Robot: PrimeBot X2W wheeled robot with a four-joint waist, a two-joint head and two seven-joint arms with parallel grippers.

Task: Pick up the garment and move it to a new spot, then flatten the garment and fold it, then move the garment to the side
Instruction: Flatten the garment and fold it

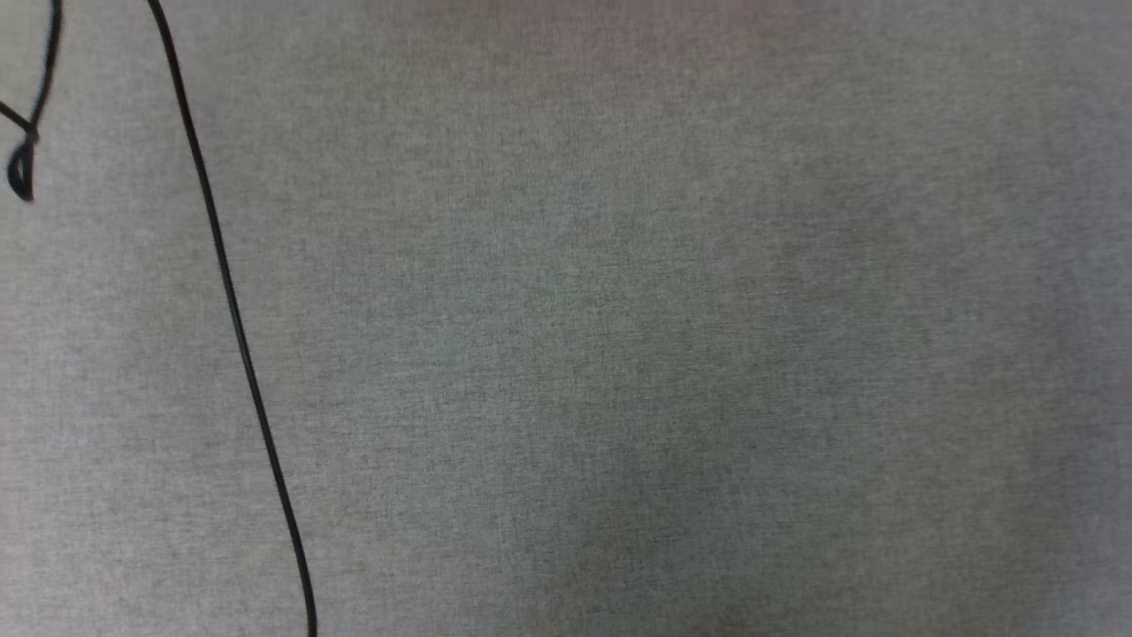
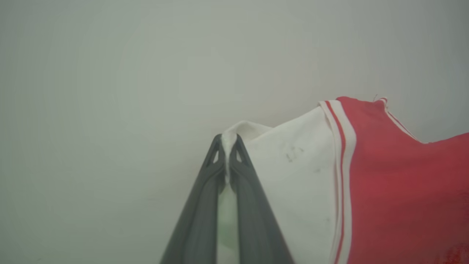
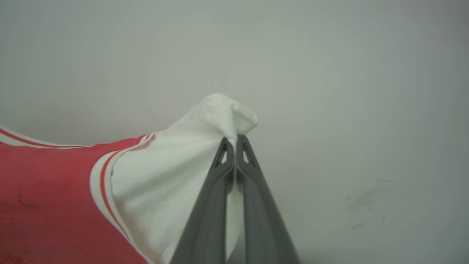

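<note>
- Left hand (image 2: 229, 141): its two dark fingers are pressing together and clamping a fold of white cloth at the tips. A strip of the same cloth is showing between them lower down.
- From that pinch the garment (image 2: 395, 176) is spreading toward 3 o'clock in the left wrist view. A white panel (image 2: 293, 176) comes first, then striped trim (image 2: 342, 165) running from 12 down to 6 o'clock, then red cloth reaching the frame edge.
- Right hand (image 3: 234, 141): its fingers are squeezing shut on another white corner of the garment, and a small tuft is bunching just past the tips at 12 o'clock.
- In the right wrist view the cloth is running the other way, toward 9 o'clock: white, a striped band, then red at 8 o'clock.
- A pale backdrop (image 2: 110, 73) is sitting behind the cloth in both wrist views. I cannot tell whether it is a wall or a table.
- In the head view a grey woven surface (image 1: 672, 318) is lying below. A black cable (image 1: 234, 310) is crossing it from 11 to 7 o'clock, and a small cable loop (image 1: 22, 168) is sitting at the 10 o'clock edge.
</note>
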